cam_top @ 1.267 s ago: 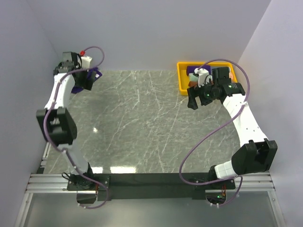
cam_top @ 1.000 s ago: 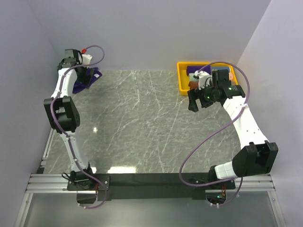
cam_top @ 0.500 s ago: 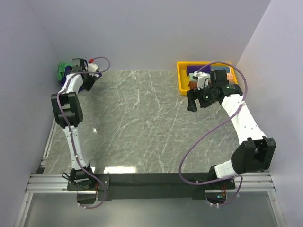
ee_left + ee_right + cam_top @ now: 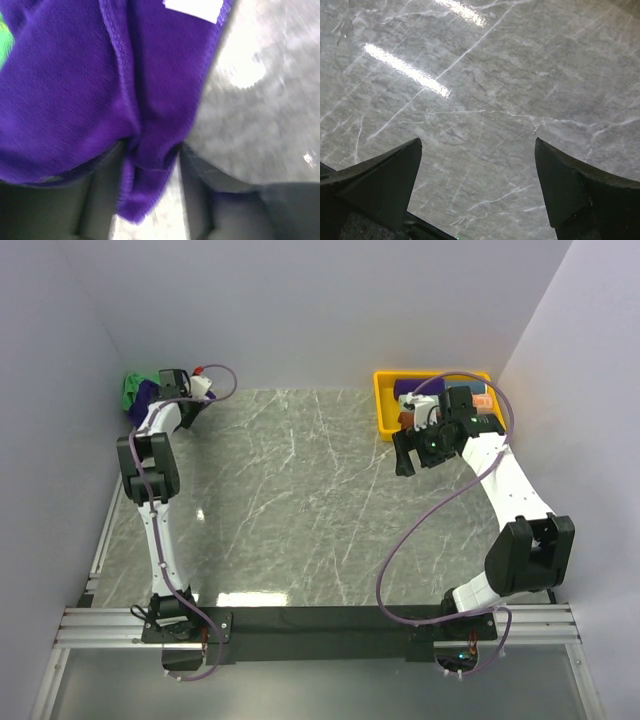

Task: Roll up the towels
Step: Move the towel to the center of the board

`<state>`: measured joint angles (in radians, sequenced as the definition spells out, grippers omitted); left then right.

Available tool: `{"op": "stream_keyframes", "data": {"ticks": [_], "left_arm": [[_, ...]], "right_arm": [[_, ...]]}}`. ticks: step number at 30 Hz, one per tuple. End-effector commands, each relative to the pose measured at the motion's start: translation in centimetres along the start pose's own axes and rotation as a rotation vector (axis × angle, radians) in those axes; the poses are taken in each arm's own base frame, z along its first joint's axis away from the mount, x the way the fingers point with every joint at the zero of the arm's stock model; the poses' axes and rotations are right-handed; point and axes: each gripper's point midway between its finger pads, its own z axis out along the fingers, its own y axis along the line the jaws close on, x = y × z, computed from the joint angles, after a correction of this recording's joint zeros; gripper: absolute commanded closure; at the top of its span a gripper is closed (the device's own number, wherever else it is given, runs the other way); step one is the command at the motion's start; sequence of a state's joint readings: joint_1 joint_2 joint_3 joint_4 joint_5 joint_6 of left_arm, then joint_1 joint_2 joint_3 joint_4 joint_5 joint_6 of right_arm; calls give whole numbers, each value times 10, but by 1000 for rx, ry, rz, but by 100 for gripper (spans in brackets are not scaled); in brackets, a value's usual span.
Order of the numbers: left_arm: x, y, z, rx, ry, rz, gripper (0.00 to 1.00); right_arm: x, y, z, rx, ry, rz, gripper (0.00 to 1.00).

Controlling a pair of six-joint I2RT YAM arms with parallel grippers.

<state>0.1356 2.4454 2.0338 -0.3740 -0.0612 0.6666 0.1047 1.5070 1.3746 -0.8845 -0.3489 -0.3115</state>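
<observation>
The purple towel (image 4: 75, 85) lies bunched in the table's far left corner (image 4: 147, 393), partly over the green towel (image 4: 130, 390), of which only a sliver (image 4: 3, 45) shows in the left wrist view. My left gripper (image 4: 150, 155) is down on this heap (image 4: 160, 400). Both fingers press a hanging fold of purple cloth, near its hemmed edge and a white tag (image 4: 192, 7). My right gripper (image 4: 477, 145) hangs open over bare marble, just in front of the yellow tray (image 4: 405, 455).
The yellow tray (image 4: 383, 408) stands at the back right with several rolled items inside. Walls close in the left, back and right sides. The grey marble tabletop (image 4: 300, 500) lies between the arms.
My left arm has reached further into the back left corner, and the green towel has come into view. Its jaws have narrowed onto the purple fold. The right arm has barely shifted.
</observation>
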Motion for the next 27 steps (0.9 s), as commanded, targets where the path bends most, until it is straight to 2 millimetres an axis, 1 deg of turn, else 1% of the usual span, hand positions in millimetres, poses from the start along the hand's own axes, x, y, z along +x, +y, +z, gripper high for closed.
{"op": "stream_keyframes", "data": {"ticks": [1,2,3,4,5,6,7,8,9,11,12,13,14,15,16,17,18,20,21,22,23,24,26,27], "left_arm": [[-2,-8,22,7,-15,34,52],[-3,-9,24,16,-18,38,61],[-7,-6,24,12,-25,55,67],[-4,-9,24,24,-10,66,74],[-6,-10,22,30,-9,81,91],[-16,-9,14,42,-27,109,98],[-14,-15,6,77,-16,122,100],[-18,-17,-3,98,-31,134,100],[-27,-25,-25,149,-74,156,100],[-33,-41,-53,224,-113,186,100],[-44,-55,-84,278,-165,234,100],[-47,-64,-100,312,-179,255,100],[-37,-82,-119,388,-150,273,100],[-44,-98,-145,434,-175,314,100],[-44,-116,-162,510,-186,320,100],[-39,-127,-176,567,-186,319,100],[-33,-163,-206,684,-158,363,100],[-29,-197,-231,791,-162,370,100],[-24,-227,-250,857,-146,382,100],[-23,-244,-260,897,-151,390,99],[-25,-263,-271,943,-166,392,99],[-28,-294,-287,990,-173,409,99],[-34,-327,-305,1047,-191,415,94],[-40,-352,-321,1091,-202,423,93]], "right_arm": [[-13,-7,-6,30,-22,-17,0],[-12,-7,-6,33,-18,-17,0],[-13,-8,-6,34,-19,-22,0],[-13,-8,-6,35,-15,-23,0],[-13,-8,-6,35,-15,-24,0],[-13,-8,-6,33,-14,-27,0],[-13,-7,-6,28,-11,-29,0],[-13,-7,-7,25,-13,-30,0],[-13,-4,-8,15,-18,-39,1],[-11,-2,-9,4,-19,-41,1],[-12,0,-10,-2,-24,-41,1],[-11,1,-10,-7,-24,-42,1],[-11,2,-11,-10,-29,-42,1],[-11,3,-11,-15,-32,-40,2],[-12,5,-11,-27,-37,-39,2],[-13,6,-10,-33,-41,-37,2],[-13,8,-10,-45,-44,-34,2],[-15,12,-8,-70,-51,-31,3],[-15,12,-5,-78,-47,-21,3],[-15,14,-2,-92,-48,-16,4],[-14,15,0,-100,-48,-12,4],[-13,15,5,-110,-36,3,5],[-12,17,9,-131,-30,17,7],[-12,17,11,-136,-24,30,8]]}}
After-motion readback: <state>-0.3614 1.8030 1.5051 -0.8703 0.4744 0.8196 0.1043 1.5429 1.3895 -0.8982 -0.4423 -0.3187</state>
